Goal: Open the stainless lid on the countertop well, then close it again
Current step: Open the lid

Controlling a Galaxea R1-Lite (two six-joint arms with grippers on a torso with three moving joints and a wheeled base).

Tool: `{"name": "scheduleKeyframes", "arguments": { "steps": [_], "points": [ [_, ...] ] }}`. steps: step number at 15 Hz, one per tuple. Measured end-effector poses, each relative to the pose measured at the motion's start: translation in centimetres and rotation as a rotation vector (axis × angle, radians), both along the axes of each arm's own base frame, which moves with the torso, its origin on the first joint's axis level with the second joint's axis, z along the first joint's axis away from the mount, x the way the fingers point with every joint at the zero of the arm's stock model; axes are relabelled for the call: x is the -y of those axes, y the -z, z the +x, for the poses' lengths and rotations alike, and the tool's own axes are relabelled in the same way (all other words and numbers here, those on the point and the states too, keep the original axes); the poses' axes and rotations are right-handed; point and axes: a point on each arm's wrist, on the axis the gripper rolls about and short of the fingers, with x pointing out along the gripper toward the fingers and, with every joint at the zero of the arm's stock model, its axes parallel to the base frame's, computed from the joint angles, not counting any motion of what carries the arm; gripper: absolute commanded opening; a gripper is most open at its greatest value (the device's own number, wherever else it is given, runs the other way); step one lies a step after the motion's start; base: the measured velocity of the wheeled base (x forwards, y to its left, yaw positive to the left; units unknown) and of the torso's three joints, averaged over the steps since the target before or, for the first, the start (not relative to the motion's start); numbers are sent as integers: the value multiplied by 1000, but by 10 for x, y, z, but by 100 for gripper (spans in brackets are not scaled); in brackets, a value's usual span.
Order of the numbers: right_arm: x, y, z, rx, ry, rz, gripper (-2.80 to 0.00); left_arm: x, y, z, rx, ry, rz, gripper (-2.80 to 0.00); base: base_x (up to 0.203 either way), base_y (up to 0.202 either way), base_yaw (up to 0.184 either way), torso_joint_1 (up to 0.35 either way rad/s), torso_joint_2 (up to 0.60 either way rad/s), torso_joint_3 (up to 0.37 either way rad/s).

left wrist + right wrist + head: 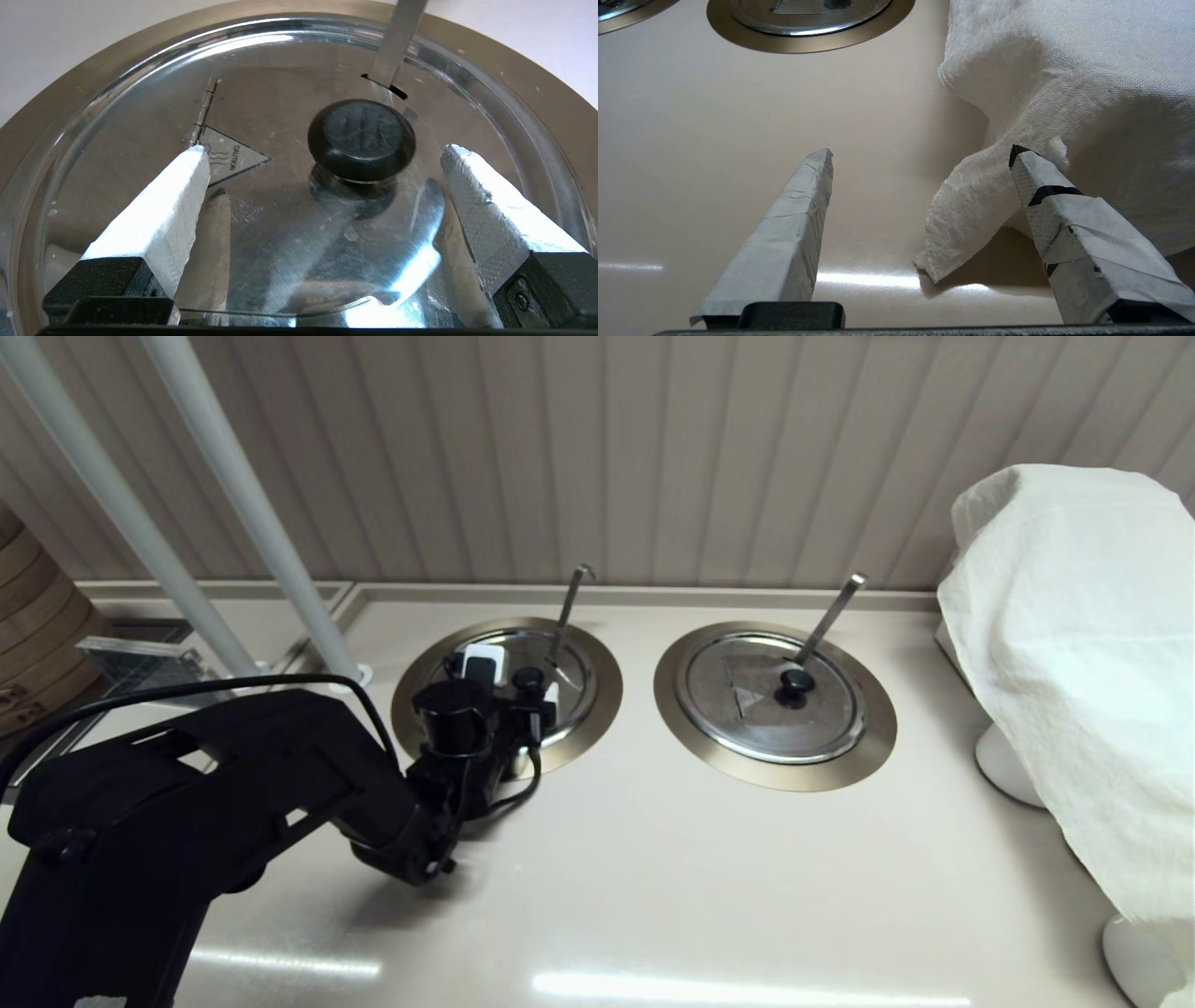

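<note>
The stainless lid [571, 686] lies shut in the left countertop well, inside its bronze rim [607, 686]. A thin hook-tipped handle [568, 611] rises through the lid's notch. My left gripper [518, 679] hovers low over the lid, open, its white fingers either side of the black knob [527, 679] without touching it. In the left wrist view the knob [362, 140] sits between the tips of the left gripper [324, 149], with the lid [280, 224], caution triangle [231, 156], handle [397, 42] and rim [93, 70] around it. My right gripper [922, 153] is open, parked over bare counter.
The twin lid [775, 695] with a flat square-tipped handle [831, 616] sits in the right ring. A white cloth [1074, 663] covers something at the right; its corner [971, 219] hangs beside my right fingers. Two white poles [252, 513] stand behind the left arm.
</note>
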Motion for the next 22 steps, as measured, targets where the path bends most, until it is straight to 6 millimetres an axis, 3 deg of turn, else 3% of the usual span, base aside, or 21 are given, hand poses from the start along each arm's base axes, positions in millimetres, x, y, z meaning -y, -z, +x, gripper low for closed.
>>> {"name": "scheduleKeyframes", "arguments": {
  "steps": [12,22],
  "points": [
    [0,0,0,0,0,0,0,-15,5,15,6,-48,22,0,0,0,0,0,0,0],
    [0,0,0,0,-1,0,0,-20,-14,12,44,-61,3,0,0,0,0,0,0,0]
  ]
}}
